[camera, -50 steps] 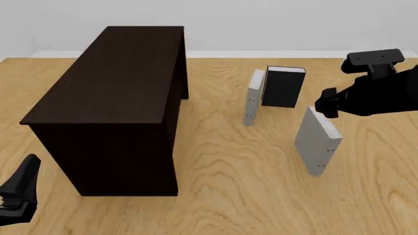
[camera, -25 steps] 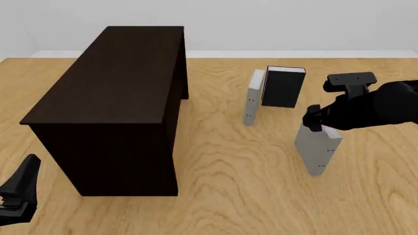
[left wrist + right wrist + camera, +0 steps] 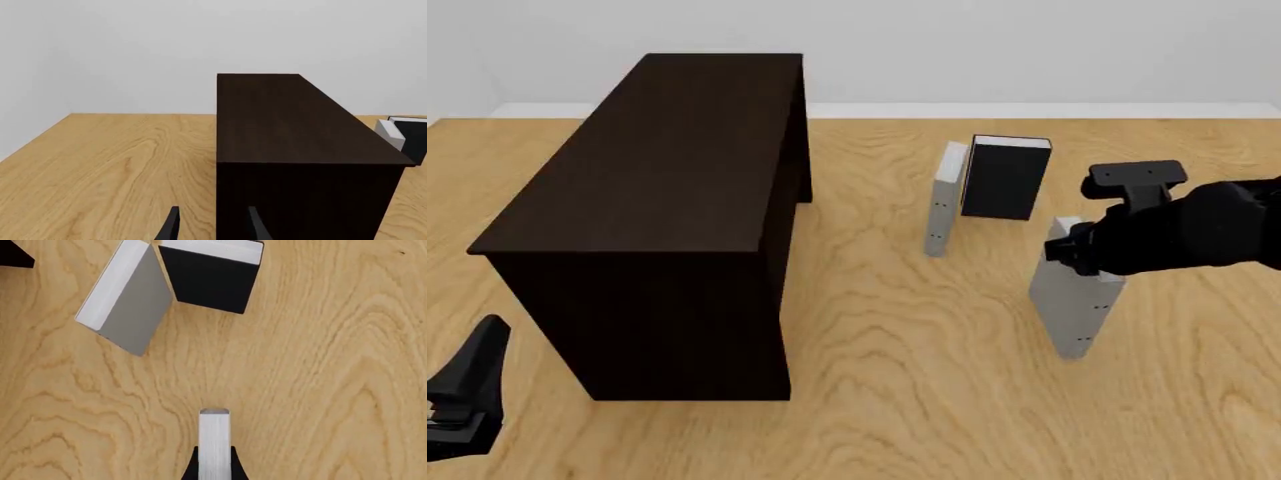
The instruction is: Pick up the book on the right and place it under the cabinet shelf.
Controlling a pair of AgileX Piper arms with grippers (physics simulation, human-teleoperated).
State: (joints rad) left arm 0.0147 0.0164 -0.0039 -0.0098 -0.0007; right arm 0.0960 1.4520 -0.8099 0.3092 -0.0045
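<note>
- We have brought the right gripper (image 3: 1068,247) down over the last second from above and behind the book on the right (image 3: 1073,296) onto its top edge; half a second ago it was just arriving, now it sits lower on it.
- In the right wrist view the two fingers (image 3: 192,467) flank the white page edges of the book (image 3: 214,440), one on each cover. They look pressed against the covers, so we judge the grip as closing or just closed, though we cannot confirm firm contact.
- The book stands upright on the wooden table (image 3: 894,330), at the same spot as a second ago, well apart from the cabinet shelf (image 3: 667,190). It is not yet lifted.
- The slimmer grey book (image 3: 941,205) and the black-covered book (image 3: 1005,178) stand farther back, touching or nearly so, unmoved.
- The left gripper (image 3: 465,400) rests near the table's close left corner; in its wrist view the fingertips (image 3: 172,227) stand apart, holding nothing.
- What this means for us: the approach is done, and the lift comes next, then a carry leftward to the cabinet's open recess, which these views barely show.
- The pinch sits at the top edge only, so the thick book may swing or slip as we raise it.
</note>
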